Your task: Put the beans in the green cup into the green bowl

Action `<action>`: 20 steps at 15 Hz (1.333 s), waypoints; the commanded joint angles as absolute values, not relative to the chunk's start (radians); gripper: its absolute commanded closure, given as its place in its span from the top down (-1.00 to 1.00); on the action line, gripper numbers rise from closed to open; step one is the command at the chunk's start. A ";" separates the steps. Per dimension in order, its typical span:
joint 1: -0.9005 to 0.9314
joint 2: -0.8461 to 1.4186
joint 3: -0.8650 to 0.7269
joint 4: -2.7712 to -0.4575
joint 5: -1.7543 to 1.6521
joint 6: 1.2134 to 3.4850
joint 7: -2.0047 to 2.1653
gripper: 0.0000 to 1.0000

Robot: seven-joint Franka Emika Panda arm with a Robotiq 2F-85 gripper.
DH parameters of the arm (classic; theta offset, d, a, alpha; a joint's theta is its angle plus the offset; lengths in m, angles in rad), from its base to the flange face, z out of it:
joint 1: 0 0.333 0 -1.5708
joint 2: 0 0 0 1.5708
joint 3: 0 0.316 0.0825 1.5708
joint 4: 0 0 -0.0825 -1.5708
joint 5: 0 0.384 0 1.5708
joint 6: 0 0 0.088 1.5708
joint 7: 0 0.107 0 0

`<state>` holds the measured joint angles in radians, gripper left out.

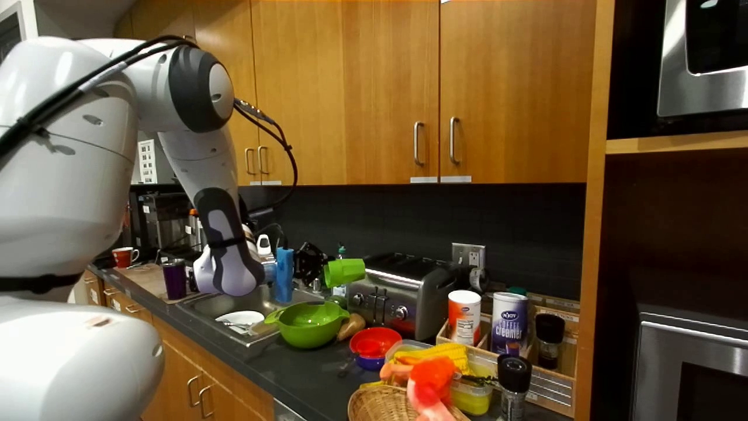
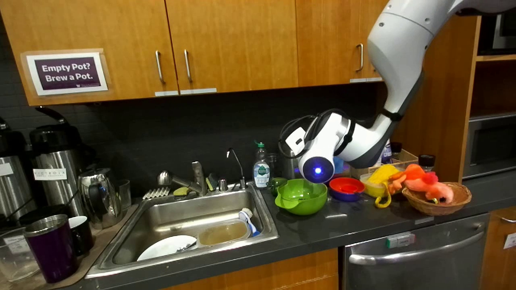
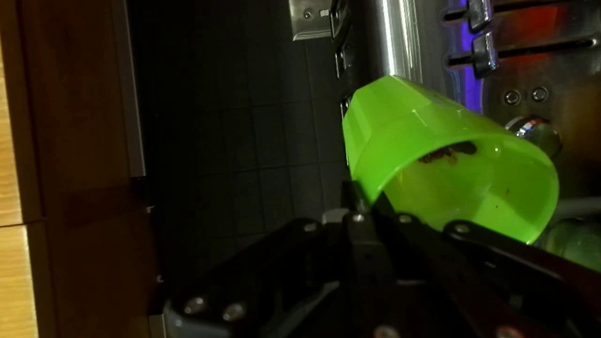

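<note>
The green cup (image 3: 413,122) lies tilted on its side in my gripper (image 3: 370,199), which is shut on the cup's wall at the rim. Dark reddish beans (image 3: 448,152) show inside it, in the wrist view. In an exterior view the cup (image 1: 345,272) is held in the air in front of the toaster, higher than the green bowl (image 1: 312,327). The gripper (image 1: 321,266) shows there at the cup's left end. The bowl also shows in an exterior view (image 2: 302,199) on the counter, where the arm's wrist hides the cup and gripper. No beans can be made out in the bowl.
A steel toaster (image 1: 397,292) stands behind the bowl. A red dish (image 1: 376,341), a wicker basket (image 2: 439,199) with toys and a yellow corn (image 1: 435,354) are beside it. The sink (image 2: 193,205) is on the other side, with a soap bottle (image 2: 261,169) behind.
</note>
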<state>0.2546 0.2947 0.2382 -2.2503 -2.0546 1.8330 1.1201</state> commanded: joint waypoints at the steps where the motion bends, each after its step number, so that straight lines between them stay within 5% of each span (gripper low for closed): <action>1: 0.259 0.340 0.246 -2.230 -2.093 1.756 1.080 -0.98; 20: 0.264 0.439 0.250 -2.195 -2.227 1.563 0.999 -0.98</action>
<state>0.2565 0.4360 0.2467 -2.1983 -2.1985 1.6070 1.0263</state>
